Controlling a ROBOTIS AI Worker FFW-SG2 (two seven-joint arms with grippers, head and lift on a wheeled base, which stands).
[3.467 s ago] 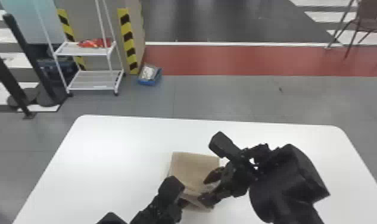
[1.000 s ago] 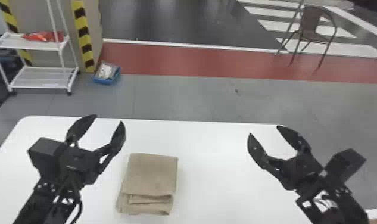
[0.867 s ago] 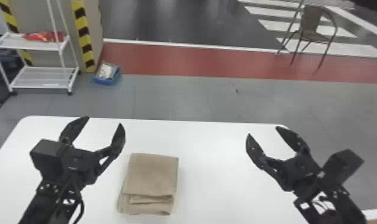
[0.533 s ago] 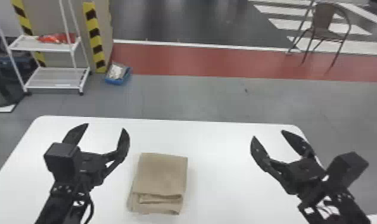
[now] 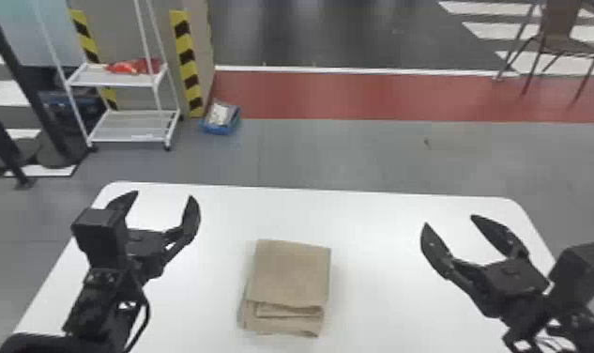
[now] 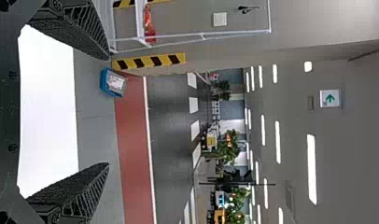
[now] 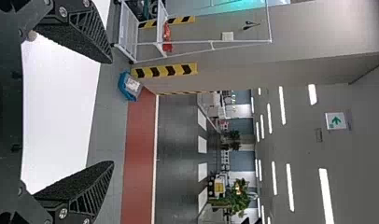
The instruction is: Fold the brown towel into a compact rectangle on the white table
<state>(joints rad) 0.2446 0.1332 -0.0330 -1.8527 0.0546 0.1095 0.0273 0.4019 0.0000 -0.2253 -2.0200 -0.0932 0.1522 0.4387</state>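
Fingers [image 5: 191, 220] spread on left gripper [image 5: 163, 195] and right gripper [image 5: 449, 221], towel [image 5: 293, 277] sits between, nearer the left, looks longer front-to-back

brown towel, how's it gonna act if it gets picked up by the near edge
The brown towel is probably floppy: its layers lie loose and uneven at the near edge, so pinching just one could let the fold open. Being a small folded cloth, it is likely light. Lying flat on the white table, it seems unlikely to roll or tip.

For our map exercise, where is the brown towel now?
In the head view, the brown towel lies on the white table, between the left and right claws.
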